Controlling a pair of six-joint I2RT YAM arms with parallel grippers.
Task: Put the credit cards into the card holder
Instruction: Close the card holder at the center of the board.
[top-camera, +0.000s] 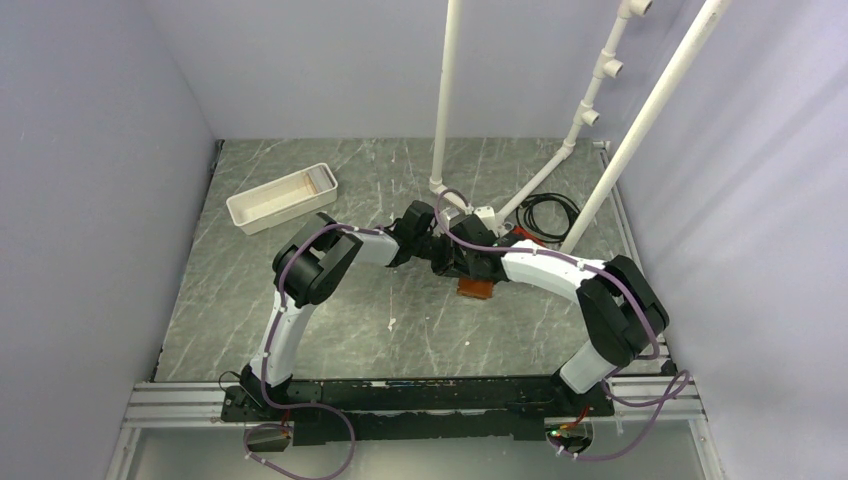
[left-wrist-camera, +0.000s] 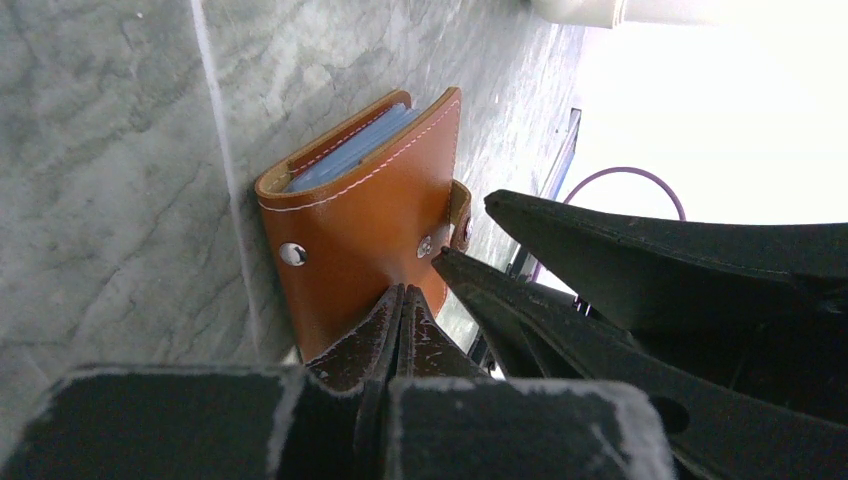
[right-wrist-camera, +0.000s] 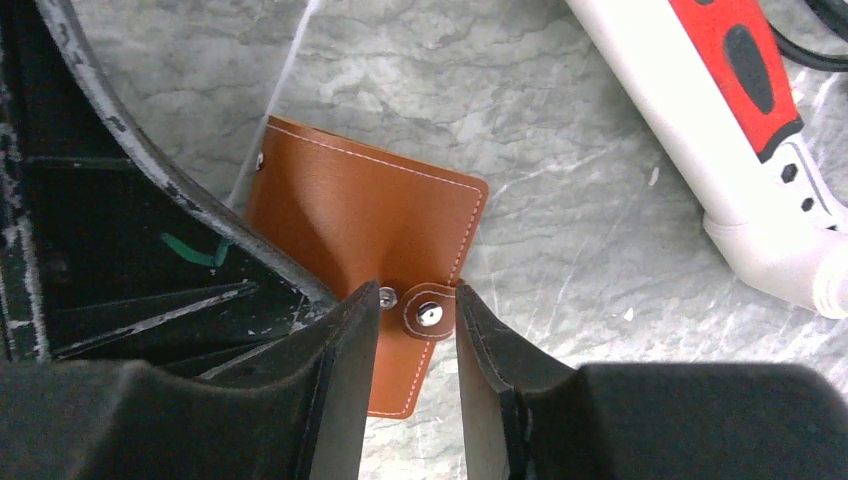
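Note:
The brown leather card holder (left-wrist-camera: 360, 225) lies folded on the marble table, and pale blue credit cards (left-wrist-camera: 352, 152) show edge-on inside it. My left gripper (left-wrist-camera: 403, 292) is shut with nothing between its fingers, its tips resting against the holder's cover near the strap. The strap tab (right-wrist-camera: 430, 312) with its snap wraps over the holder's (right-wrist-camera: 365, 215) edge. My right gripper (right-wrist-camera: 418, 297) is open, one finger on each side of that tab. From above, both grippers, left (top-camera: 445, 260) and right (top-camera: 468, 268), meet over the holder (top-camera: 478, 290) and hide most of it.
A long white tray (top-camera: 282, 197) sits at the back left. White pipe posts (top-camera: 440, 110) rise at the back, with a black cable coil (top-camera: 548, 210) beside them. A red and white tool (right-wrist-camera: 745, 110) lies just behind the holder.

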